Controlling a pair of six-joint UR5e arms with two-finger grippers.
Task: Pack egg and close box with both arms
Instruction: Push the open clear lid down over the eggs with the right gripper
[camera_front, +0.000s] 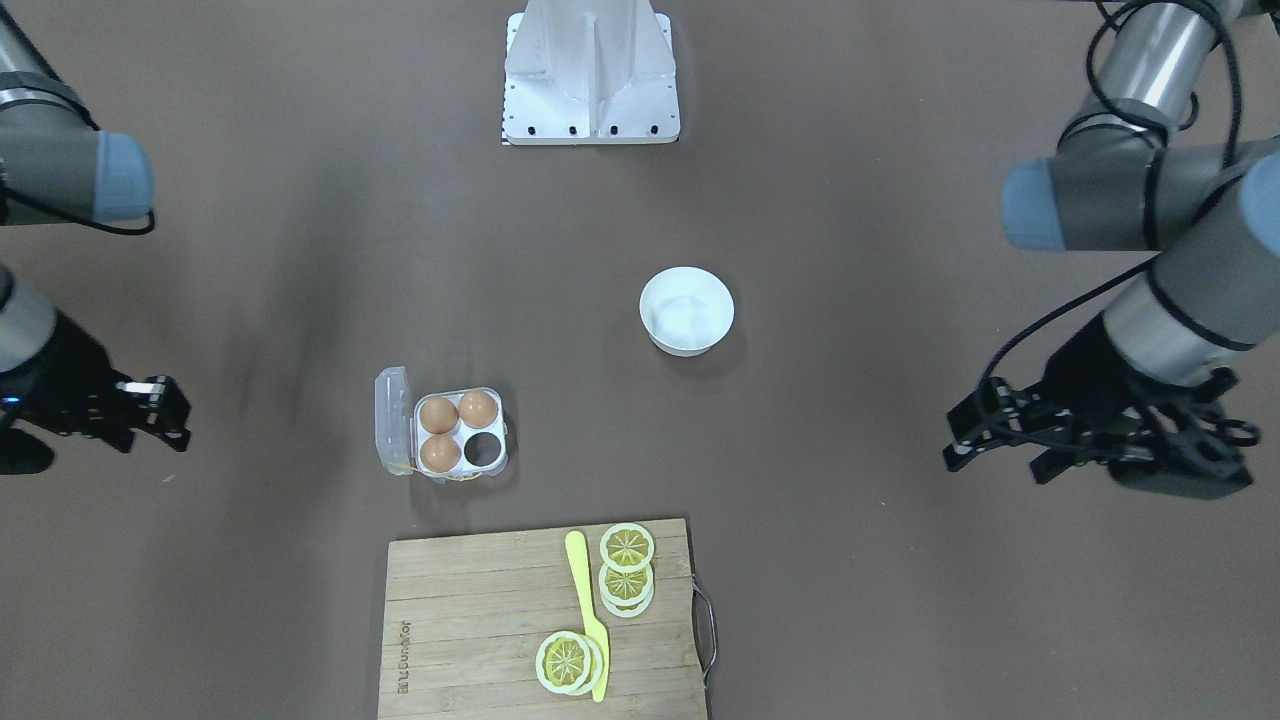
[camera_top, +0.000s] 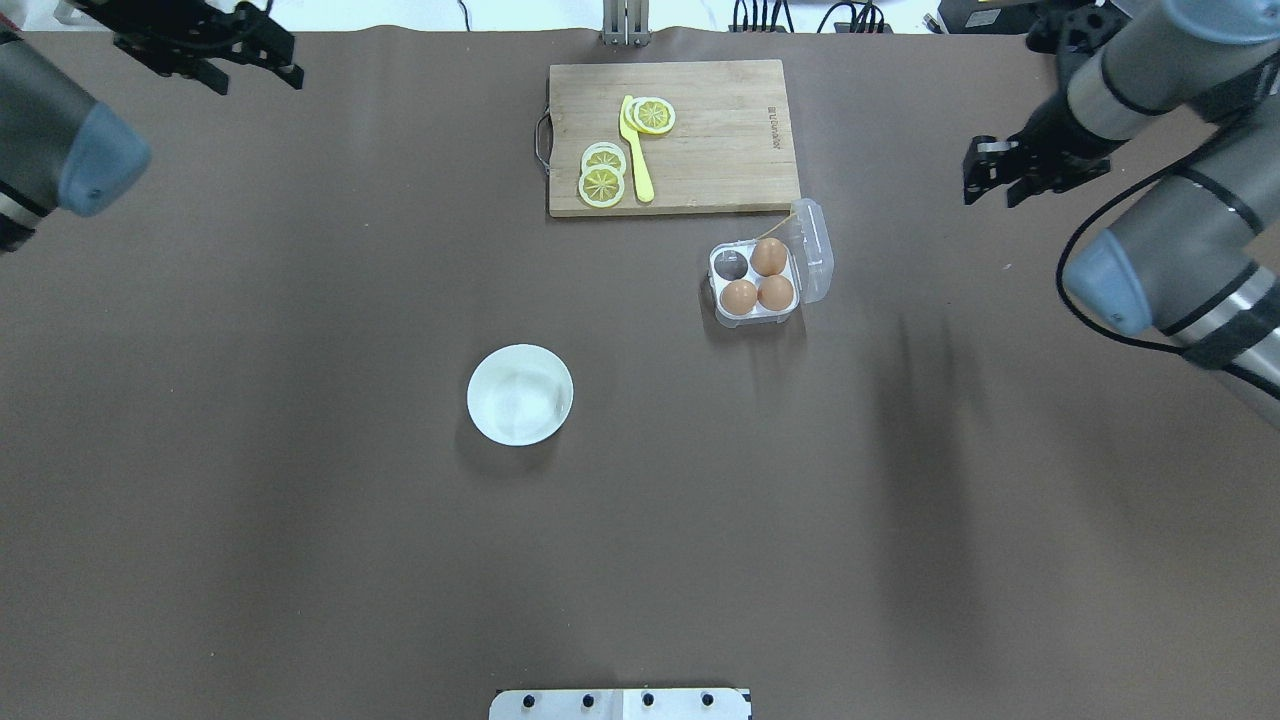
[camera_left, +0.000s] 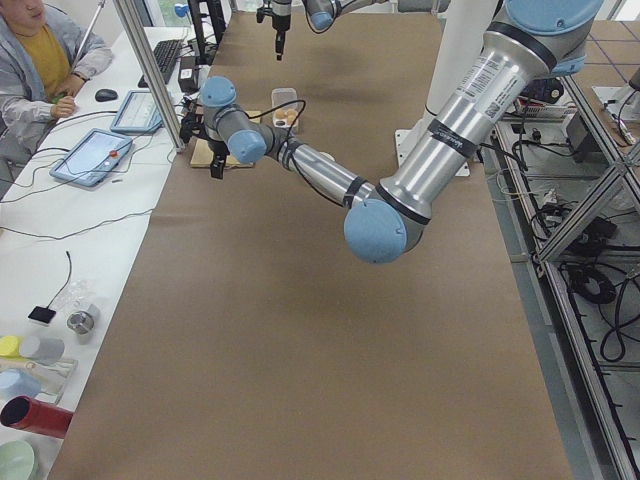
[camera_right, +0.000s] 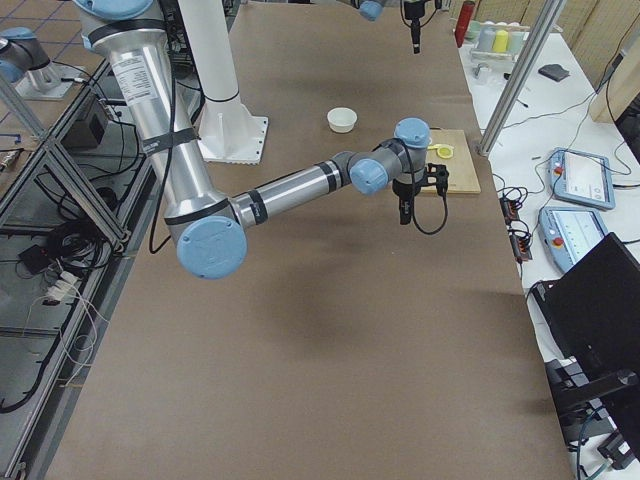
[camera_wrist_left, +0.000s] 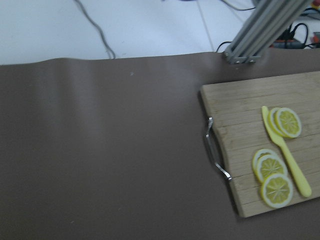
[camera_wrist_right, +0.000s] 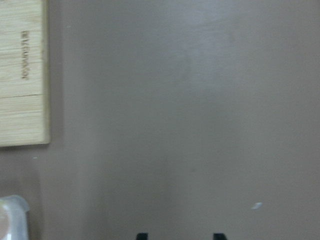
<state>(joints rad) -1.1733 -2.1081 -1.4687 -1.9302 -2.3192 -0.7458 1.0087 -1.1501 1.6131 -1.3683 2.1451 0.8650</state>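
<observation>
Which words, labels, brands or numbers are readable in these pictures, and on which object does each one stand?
On the cutting board, a burned-in brand mark: too small and blurred to read in every view.
On the box and the bowl: no text visible.
Nothing else is readable.

You've got three eggs (camera_front: 438, 414) in one box (camera_front: 390, 415): four cells, one empty. One white bowl (camera_front: 690, 345), one cutting board (camera_front: 470, 610), one yellow knife (camera_front: 585, 600). Lemon slices (camera_front: 627, 546): probably five, since they overlap. Two grippers: left gripper (camera_top: 255, 72), right gripper (camera_top: 990, 195).
</observation>
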